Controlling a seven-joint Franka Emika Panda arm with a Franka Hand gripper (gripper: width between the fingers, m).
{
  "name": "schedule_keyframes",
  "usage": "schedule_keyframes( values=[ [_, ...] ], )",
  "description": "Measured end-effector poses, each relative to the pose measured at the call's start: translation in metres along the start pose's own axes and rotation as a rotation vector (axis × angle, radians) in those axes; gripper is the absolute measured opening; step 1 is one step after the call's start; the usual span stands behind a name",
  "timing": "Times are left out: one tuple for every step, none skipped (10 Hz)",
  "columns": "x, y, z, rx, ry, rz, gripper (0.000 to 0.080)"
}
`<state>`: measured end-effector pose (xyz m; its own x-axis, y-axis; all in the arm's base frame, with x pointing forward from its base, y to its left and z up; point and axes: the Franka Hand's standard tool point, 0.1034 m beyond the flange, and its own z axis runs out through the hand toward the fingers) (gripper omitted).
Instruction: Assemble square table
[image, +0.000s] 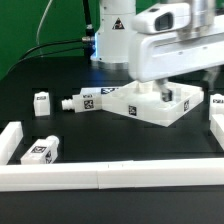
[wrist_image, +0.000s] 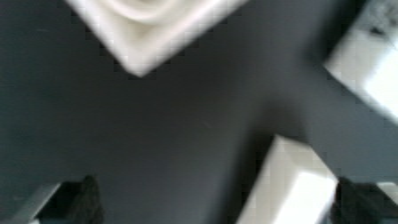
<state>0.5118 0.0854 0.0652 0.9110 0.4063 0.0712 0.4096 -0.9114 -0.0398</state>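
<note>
Claw (image: 160, 92) jaws stand wide apart, clamped on nothing. It hangs beside the square slab (image: 150, 110), fingers pointing down at bare table and a separate white block.

Slab sits flat on the black table (image: 70, 130), rim up, off to one side of the claw.

Legs, all loose, none socketed:
- lying leg (image: 84, 100): on its side, to the exterior view's left of the claw, one end right at the slab's left corner.
- upright leg (image: 42, 103): further left of the claw, well apart from the slab.
- third leg (image: 40, 152): left of the claw and nearer the camera, lying just beside the low white wall (image: 110, 178).

The wrist view is badly blurred. The two dark fingertips (wrist_image: 71, 205) sit at opposite sides with a wide gap. A white corner (wrist_image: 139, 30) lies ahead of the claw, and a white edge (wrist_image: 294, 178) runs below the gap, closer to one finger. The corner is probably part of the slab, the edge a separate white block.
</note>
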Motion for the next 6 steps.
schedule_keyframes(
  values=[
    [-0.014,0.014,-0.003,-0.002,0.003,-0.113,0.0649],
    [-0.025,0.021,-0.004,-0.016,0.027,-0.180,0.0649],
    [-0.043,0.033,0.001,-0.024,0.034,-0.163,0.0649],
    [-0.045,0.034,0.001,-0.019,0.024,-0.133,0.0649],
    [-0.044,0.033,0.001,-0.020,0.025,-0.138,0.0649],
    [-0.044,0.033,0.002,-0.020,0.024,-0.137,0.0649]
  ],
)
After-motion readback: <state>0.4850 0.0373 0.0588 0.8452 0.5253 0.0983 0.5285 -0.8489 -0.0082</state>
